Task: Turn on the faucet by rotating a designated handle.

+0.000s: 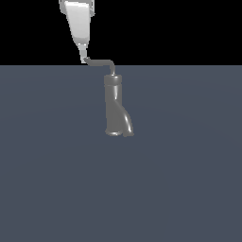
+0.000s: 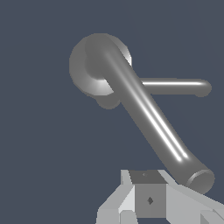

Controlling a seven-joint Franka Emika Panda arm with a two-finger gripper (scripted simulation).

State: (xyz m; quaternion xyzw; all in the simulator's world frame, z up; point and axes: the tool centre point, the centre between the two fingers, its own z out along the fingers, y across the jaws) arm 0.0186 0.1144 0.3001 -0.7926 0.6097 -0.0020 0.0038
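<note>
Though thin, glossy bent handle [image 2: 153,122]

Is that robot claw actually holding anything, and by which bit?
Cannot be told: the gripper meets the free end of the handle atop the faucet, but no closed grasp shows.

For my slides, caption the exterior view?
Panda gripper meets the tip of the handle atop the upright grey faucet.

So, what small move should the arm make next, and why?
Probably a short sideways push on the handle to start turning it: the gripper sits at the rod's free end, above the faucet. Whether its fingers actually touch the handle is unclear.
</note>
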